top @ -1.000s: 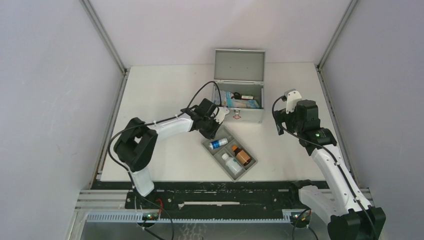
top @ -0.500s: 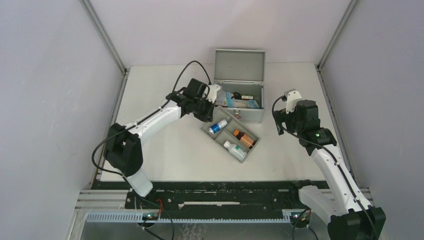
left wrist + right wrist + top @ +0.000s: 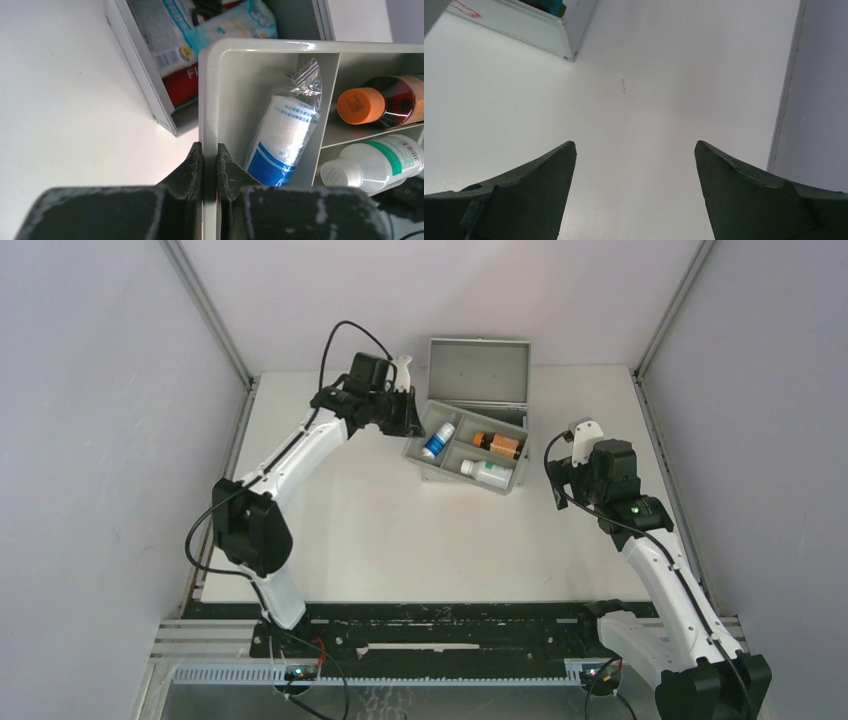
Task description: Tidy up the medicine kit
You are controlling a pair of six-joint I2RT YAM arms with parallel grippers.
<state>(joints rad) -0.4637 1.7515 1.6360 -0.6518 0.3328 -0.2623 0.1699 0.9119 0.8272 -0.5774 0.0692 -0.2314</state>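
Observation:
The medicine kit (image 3: 478, 368) is a grey metal box at the back of the table, its lid standing open. My left gripper (image 3: 408, 420) is shut on the left wall of a shallow grey tray (image 3: 468, 481) and holds it over the kit's open body. In the left wrist view the jaws (image 3: 209, 147) pinch the tray rim (image 3: 260, 45); the kit (image 3: 145, 75) with packets inside shows beyond. The tray carries a blue-white packet (image 3: 285, 135), a brown bottle (image 3: 380, 102) and a white bottle (image 3: 375, 160). My right gripper (image 3: 558, 480) stands open and empty to the kit's right.
The right wrist view shows bare white table under the open right gripper (image 3: 634, 150), the kit's corner (image 3: 524, 25) at top left and the enclosure wall (image 3: 819, 100) close on the right. Grey walls enclose the table on three sides.
The left arm has carried the tray from the table in front of the kit back and up over the open kit, turning it. The right arm has not moved.

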